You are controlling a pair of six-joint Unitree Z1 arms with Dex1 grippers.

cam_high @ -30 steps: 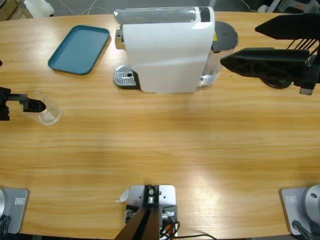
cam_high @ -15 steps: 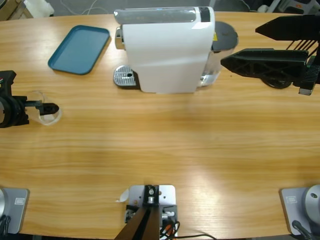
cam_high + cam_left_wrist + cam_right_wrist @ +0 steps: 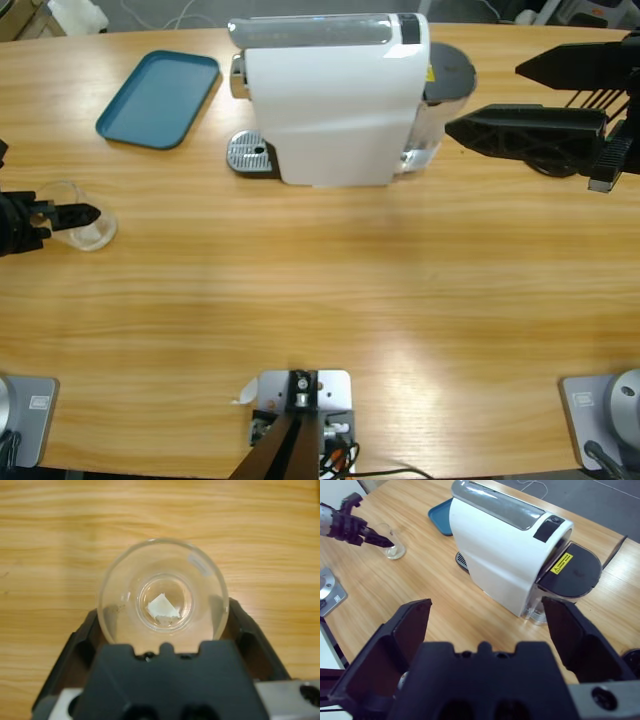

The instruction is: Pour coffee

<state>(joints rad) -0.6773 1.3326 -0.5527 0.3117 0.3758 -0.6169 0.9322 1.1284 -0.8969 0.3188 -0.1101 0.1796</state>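
Glass (image 3: 163,600): we see it clear and upright at the left edge of the high view, a pale scrap at its bottom; no coffee is discernible.
Left gripper (image 3: 62,215): jaws pinching the glass from both sides.
Right gripper (image 3: 480,100): jaws spread wide, upper right.
Coffee machine (image 3: 330,95): white, top centre of the tabletop (image 3: 330,300).
Tray (image 3: 158,98): teal, upper left.

Left tool (image 3: 162,630) closed, right tool (image 3: 490,625) agape.
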